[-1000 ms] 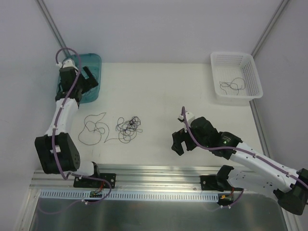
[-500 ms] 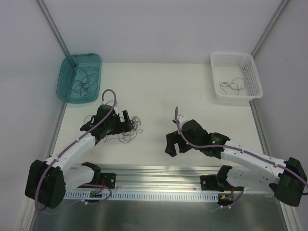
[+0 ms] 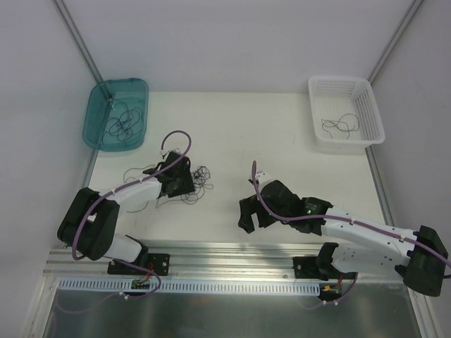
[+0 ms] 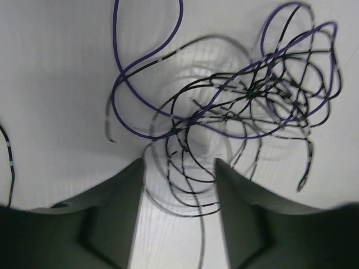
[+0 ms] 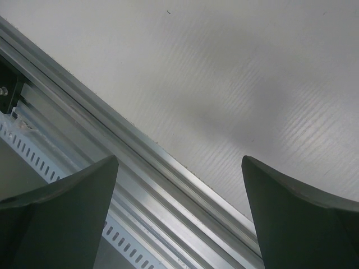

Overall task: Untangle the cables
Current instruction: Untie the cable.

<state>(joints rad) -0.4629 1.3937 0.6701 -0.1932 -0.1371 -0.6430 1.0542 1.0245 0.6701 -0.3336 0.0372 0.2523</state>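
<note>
The white ribbed surface (image 3: 282, 134) carries a translucent teal plastic tub (image 3: 90, 127) and a white slotted basket (image 3: 370, 113), each holding loose strands. The right hand (image 5: 179, 162) hangs released, fingers wide, over the white surface near the aluminium rail (image 5: 140, 168). The left hand (image 4: 179, 168) is closing, its fingers either side of the lower loops of the tangled thin purple-and-black cables (image 4: 249, 96), which lie centre-left on the surface.

Top view was bright, evenly lit, diffuse white light; sharp across frame; faint soft shadows under arms on table (image 3: 282, 127); dull sheen on metal sheet (image 3: 225, 317) at bottom edge. Left wrist view: cables (image 4: 247, 101) fairly sharp at centre, cast soft grey doubled shadows; left gripper fingers (image 4: 106, 224) dark, blurred at lower edge. Right wrist view: right gripper fingers (image 5: 50, 213) blurred in lower corners; table grain crisp; broad soft shadow right of centre.
</note>
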